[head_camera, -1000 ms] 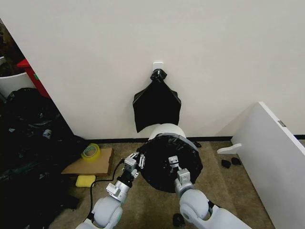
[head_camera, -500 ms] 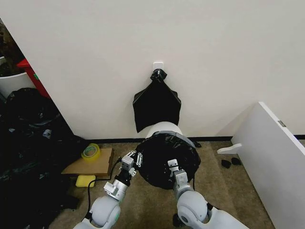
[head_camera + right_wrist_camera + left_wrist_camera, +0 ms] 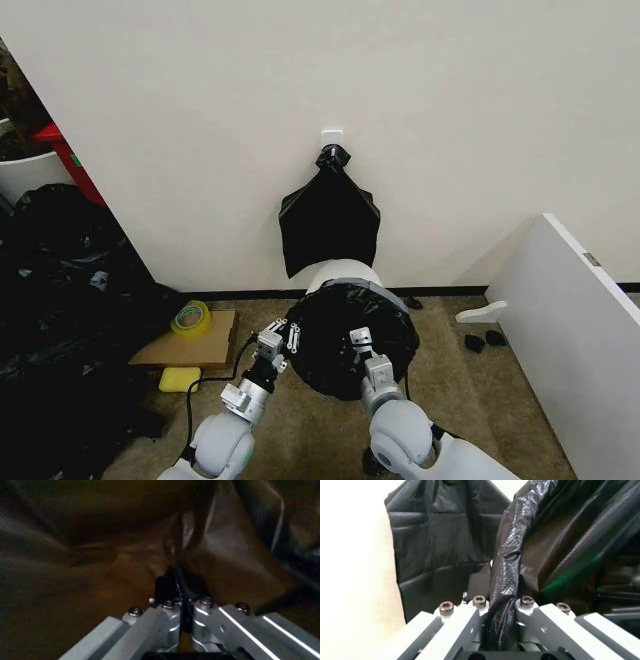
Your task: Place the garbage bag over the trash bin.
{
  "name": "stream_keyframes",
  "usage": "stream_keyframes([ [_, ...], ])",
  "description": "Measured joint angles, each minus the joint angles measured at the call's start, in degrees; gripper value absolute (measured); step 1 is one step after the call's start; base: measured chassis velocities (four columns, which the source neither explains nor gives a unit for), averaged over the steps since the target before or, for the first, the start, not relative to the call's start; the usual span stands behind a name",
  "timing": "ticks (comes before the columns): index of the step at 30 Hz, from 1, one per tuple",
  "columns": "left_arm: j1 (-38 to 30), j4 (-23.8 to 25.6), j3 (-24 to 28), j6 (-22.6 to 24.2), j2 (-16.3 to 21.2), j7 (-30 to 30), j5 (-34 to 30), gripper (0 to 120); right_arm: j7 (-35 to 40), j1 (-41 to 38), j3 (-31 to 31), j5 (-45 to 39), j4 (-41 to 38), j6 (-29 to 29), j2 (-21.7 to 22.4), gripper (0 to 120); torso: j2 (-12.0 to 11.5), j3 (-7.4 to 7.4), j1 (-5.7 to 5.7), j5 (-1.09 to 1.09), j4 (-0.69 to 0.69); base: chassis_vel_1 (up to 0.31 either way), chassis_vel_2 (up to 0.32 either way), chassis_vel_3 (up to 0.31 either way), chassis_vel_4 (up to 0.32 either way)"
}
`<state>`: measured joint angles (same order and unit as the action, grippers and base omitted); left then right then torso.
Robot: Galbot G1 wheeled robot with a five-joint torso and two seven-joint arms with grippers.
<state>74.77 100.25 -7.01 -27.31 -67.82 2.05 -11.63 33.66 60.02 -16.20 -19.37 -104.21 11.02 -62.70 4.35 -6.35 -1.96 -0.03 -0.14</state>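
While stretched, garbage bag (image 3: 350,335) between both grippers.

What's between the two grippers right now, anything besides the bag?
Just the garbage bag: in the head view its black opening spans from the left gripper to the right gripper, the left one clamped on its edge, the right one inside the bag, in front of the trash bin.

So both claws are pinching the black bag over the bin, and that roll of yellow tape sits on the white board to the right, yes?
Not quite. The roll of yellow tape lies on the brown cardboard to the robot's left, as the head view shows. The left claw and right claw do pinch the black bag over the bin.
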Motion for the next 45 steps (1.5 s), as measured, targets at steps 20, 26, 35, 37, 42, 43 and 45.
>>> stream_keyframes([
  [20,1.4,0.9,1.3,-1.2,0.0,0.5,2.7,1,-4.2,-3.4,0.5,2.6,9.1,-4.3,-3.7,0,0.0,0.0,0.0,0.0,0.0,0.0,0.0,0.0,0.0],
  [26,0.9,0.4,0.7,-0.8,-0.2,0.0,1.8,1,-10.3,-1.7,0.7,2.6,8.1,-12.2,-2.0,0,0.0,0.0,0.0,-0.01,-0.01,0.0,0.0,0.0,0.0],
  [35,0.3,-0.5,0.5,1.2,-0.5,-1.6,0.3,1,-9.2,1.1,2.5,15.9,5.2,-16.7,-0.9,0,0.0,0.0,0.0,0.0,0.0,0.0,0.0,0.0,0.0],
  [37,0.4,-0.4,0.6,1.2,-0.5,-1.6,0.3,1,-8.0,1.0,2.7,17.7,5.7,-15.6,-1.1,0,0.0,0.0,0.0,-0.01,0.0,0.0,0.0,0.0,0.0],
  [42,1.2,1.2,0.9,1.1,-0.3,-0.8,0.7,1,-4.3,-0.9,3.0,16.6,8.9,-9.6,-2.3,0,0.0,0.0,0.0,0.0,0.0,0.0,0.0,0.0,0.0],
  [43,1.4,1.5,0.9,0.9,-0.2,-0.6,0.8,1,-4.2,-1.3,3.0,15.8,9.6,-9.0,-2.5,0,0.0,0.0,0.0,0.0,0.0,0.0,0.0,0.0,0.0],
  [45,1.6,1.7,0.8,0.7,-0.1,-0.3,0.9,1,-4.1,-1.7,3.0,15.0,10.2,-8.4,-2.8,0,0.0,0.0,0.0,-0.01,0.0,0.0,0.0,0.0,0.0],
])
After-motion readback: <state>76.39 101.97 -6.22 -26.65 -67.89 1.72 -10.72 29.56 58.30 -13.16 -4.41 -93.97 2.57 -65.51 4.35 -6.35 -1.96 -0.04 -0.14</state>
